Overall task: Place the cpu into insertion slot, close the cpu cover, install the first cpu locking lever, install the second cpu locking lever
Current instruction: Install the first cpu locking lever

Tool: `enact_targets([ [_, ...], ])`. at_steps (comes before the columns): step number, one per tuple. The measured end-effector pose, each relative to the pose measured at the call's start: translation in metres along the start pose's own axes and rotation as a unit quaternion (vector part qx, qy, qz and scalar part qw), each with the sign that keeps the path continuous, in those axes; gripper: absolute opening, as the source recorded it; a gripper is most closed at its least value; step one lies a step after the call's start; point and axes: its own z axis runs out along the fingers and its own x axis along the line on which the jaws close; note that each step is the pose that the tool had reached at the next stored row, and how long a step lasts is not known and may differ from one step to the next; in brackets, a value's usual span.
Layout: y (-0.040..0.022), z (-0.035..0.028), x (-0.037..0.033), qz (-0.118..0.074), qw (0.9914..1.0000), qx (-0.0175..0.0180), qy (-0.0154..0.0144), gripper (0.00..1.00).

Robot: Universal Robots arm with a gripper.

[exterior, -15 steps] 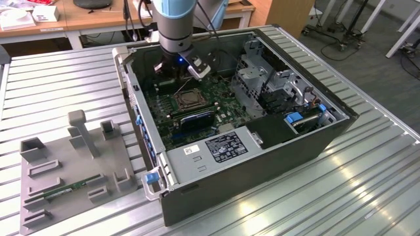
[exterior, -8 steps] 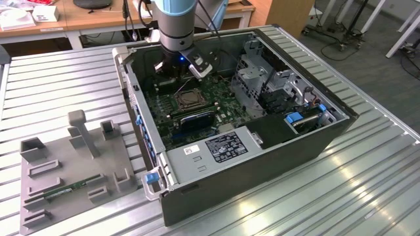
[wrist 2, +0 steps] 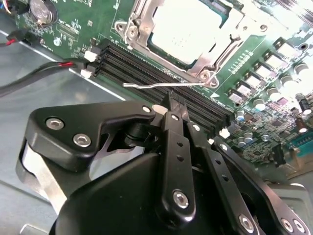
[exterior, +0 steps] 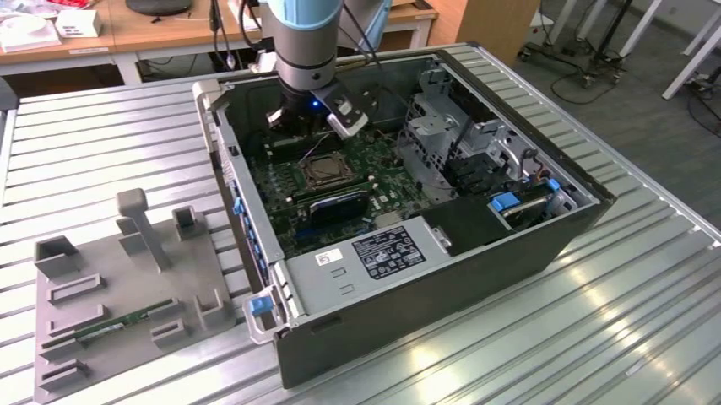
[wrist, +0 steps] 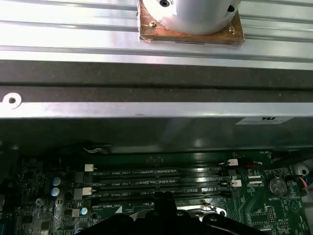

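- The open computer case [exterior: 372, 270] on the slatted surface [exterior: 631, 321] holds the green motherboard [exterior: 383, 160].
- The cpu [wrist 2: 188, 27] sits in the insertion slot [exterior: 321, 171], the cpu cover [wrist 2: 136, 24] flat around it.
- The pincer [wrist 2: 173, 104], fingers together, hovers just beside a thin locking lever [wrist 2: 146, 84].

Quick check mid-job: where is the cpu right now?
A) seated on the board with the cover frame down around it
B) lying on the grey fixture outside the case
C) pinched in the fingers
A: in the second wrist view the cpu sits on the green board with the cpu cover flat around it. The shut fingers hold nothing, close by a thin lever.
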Motion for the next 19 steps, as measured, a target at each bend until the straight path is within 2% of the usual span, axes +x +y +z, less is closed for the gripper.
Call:
enact_targets([
  [11, -0.0011, 0.0007, -0.0130, 0.000, 1.00000, 0.0000, 0.0000, 0.11],
  [19, -0.0018, 0.0033, -0.0149, 0.000, 1.00000, 0.0000, 0.0000, 0.11],
])
